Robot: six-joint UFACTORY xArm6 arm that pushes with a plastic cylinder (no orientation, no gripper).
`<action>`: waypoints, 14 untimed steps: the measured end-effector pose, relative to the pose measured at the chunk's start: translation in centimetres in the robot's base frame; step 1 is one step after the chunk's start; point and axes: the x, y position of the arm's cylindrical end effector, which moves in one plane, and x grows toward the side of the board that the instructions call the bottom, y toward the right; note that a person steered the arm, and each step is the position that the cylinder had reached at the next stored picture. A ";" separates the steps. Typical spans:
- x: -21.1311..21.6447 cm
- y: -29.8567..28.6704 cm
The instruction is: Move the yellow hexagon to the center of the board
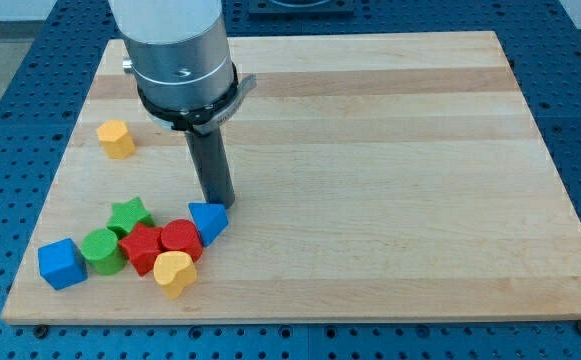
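The yellow hexagon (pixel 116 138) lies alone at the view's left, on the upper left part of the wooden board (pixel 390 150). My tip (pixel 219 203) is well to its right and lower, touching or nearly touching the top of the blue triangle (pixel 208 219). The rod rises to the arm's silver wrist at the view's top left.
A cluster lies at the bottom left: green star (pixel 129 215), green cylinder (pixel 101 250), red star (pixel 143 247), red cylinder (pixel 181 240), yellow heart (pixel 174 273) and blue cube (pixel 62 263). The board's left and bottom edges are close to them.
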 end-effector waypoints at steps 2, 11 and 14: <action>-0.1 0.0; -4.2 -16.6; -9.0 -20.5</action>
